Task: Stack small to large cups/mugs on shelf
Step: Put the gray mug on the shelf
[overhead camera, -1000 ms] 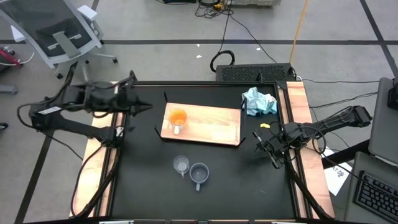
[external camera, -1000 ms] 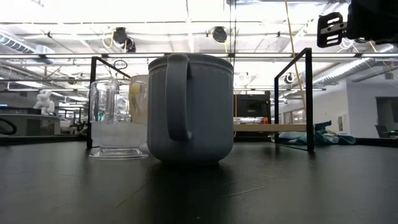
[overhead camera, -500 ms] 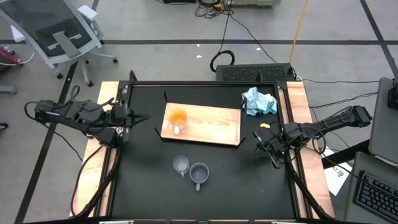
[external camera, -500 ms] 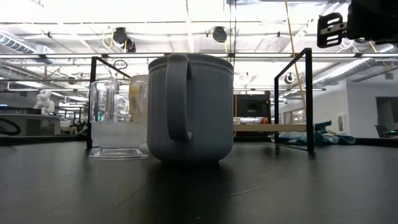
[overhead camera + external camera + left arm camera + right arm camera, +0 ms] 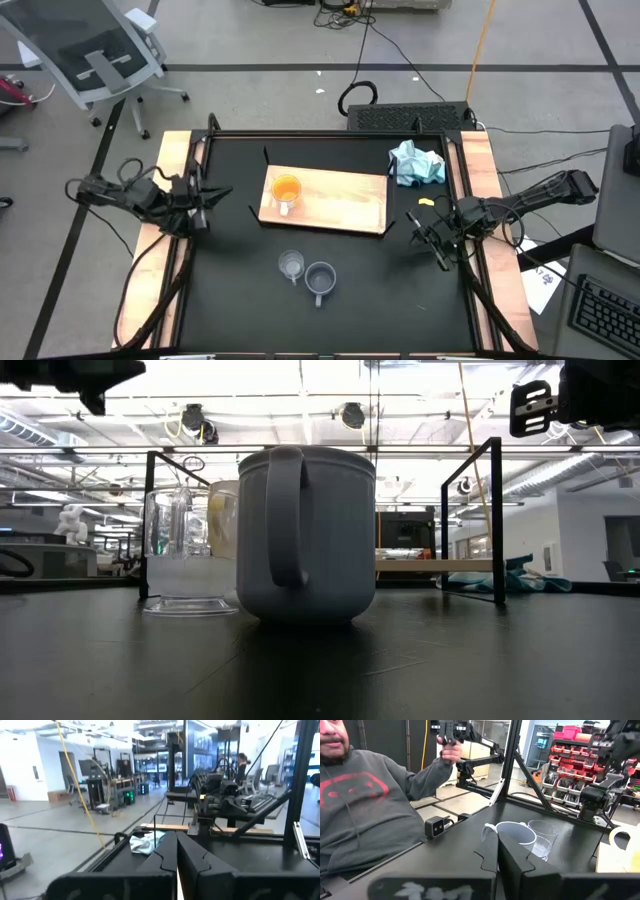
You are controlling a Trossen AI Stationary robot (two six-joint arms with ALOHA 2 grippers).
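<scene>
The orange mug point(image 5: 286, 190) with a white handle stands on the left part of the light-wood shelf board point(image 5: 340, 203). The clear glass cup point(image 5: 291, 265) and the blue-grey mug point(image 5: 320, 279) stand side by side on the black table, nearer than the board. In the low view, the blue-grey mug point(image 5: 305, 535) is in front and the glass cup point(image 5: 185, 555) is to its left. My left gripper point(image 5: 212, 193) is shut and empty at the table's left edge. My right gripper point(image 5: 424, 233) is shut and empty at the right edge. Both grippers are far from the cups.
A crumpled light-blue cloth point(image 5: 415, 163) lies at the far right, beside the board. A black frame point(image 5: 495, 520) stands around the board. In the right wrist view, a person in a grey sweatshirt point(image 5: 365, 805) is beyond the table. The table has wooden side rails point(image 5: 170, 260).
My left arm has drawn back and come down, from over the table's far left to its left edge. Its gripper has gone toward the left and slightly toward the near edge. It now shows in the low view's upper left corner. The cups have not moved.
</scene>
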